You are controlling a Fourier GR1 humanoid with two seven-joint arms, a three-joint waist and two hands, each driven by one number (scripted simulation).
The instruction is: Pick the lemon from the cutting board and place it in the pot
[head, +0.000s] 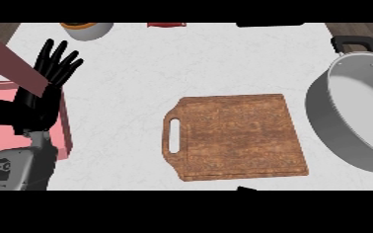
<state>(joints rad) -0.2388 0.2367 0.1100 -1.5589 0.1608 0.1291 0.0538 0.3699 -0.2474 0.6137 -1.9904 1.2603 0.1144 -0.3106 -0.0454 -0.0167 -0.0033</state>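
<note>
The brown wooden cutting board (237, 135) lies at the middle of the white counter, its handle slot toward the left, and its top is bare. No lemon shows anywhere in the head view. The grey metal pot (342, 128) sits at the right edge, partly cut off, with a black handle (352, 42) at its far side; the part of its inside that shows is bare. My left hand (45, 91) stays open at the left edge, fingers up, well apart from the board. My right hand does not show.
A pink-red tray (67, 128) sits under my left forearm at the left edge. A white bowl with an orange inside (86, 29), a red item (166, 24) and a dark item (270, 24) line the far edge. A small dark tip (246, 188) pokes in at the bottom.
</note>
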